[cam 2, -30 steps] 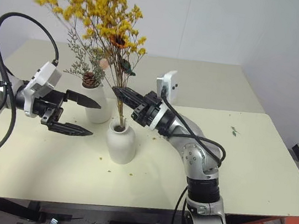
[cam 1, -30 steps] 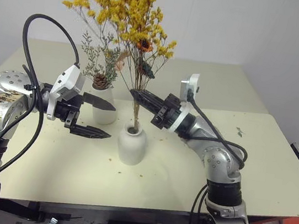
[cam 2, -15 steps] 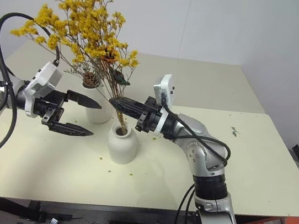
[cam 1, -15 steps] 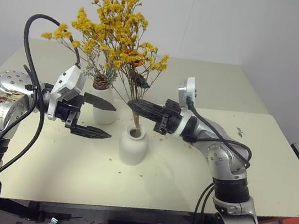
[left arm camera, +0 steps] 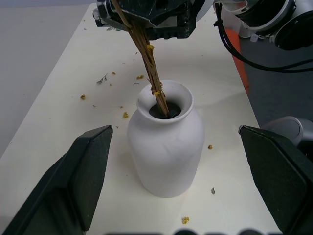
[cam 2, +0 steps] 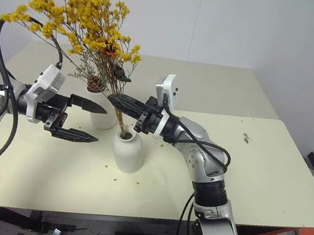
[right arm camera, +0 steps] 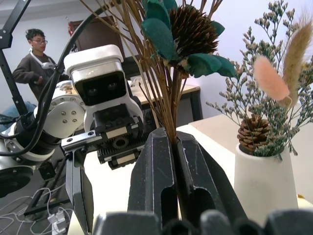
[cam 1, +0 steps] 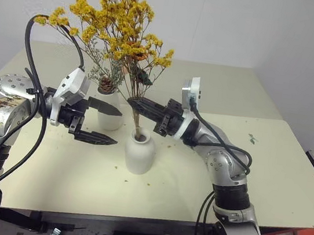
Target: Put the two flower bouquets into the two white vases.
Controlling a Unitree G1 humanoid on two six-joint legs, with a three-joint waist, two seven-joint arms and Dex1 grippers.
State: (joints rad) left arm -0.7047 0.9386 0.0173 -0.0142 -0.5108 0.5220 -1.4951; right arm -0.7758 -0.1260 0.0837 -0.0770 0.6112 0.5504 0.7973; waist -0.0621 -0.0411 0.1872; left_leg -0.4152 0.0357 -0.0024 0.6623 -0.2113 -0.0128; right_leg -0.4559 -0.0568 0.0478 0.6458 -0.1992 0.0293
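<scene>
Nearest on the cream table (cam 1: 290,171): squat rounded vase (cam 1: 139,152), upright, narrow mouth already taking the lower ends of the brown stems, as the left wrist view confirms. Scattered yellow crumbs (left arm camera: 126,115) around its base.

Just left of that vase: left claw (cam 1: 102,123), fingers spread wide and empty, one on either side of the vase in its own wrist view, touching nothing.

Just above the vase mouth, reaching in from the right: right claw (cam 1: 137,103), clenched tight on the stems of the yellow-orange bouquet (cam 1: 116,15). Bunch leaning left, bushy head high above the table, a dark pinecone-like bloom with teal leaves (right arm camera: 188,34) tucked among the stems. Not yet let go, so this bouquet counts as entered but not settled; how deep the stems sit probably cannot be judged from here.

Farther back and left: tall white vase (cam 1: 109,111), already holding the grey-green bouquet (cam 1: 105,75) with its brown pinecone at the rim. That half of the job looks finished.

Far behind, in the right wrist view: a person (right arm camera: 36,61) standing by a doorway, well apart from the table.

Left to do, by this reading: lower the yellow bunch fully, open the right claw, withdraw without tipping the squat vase.
</scene>
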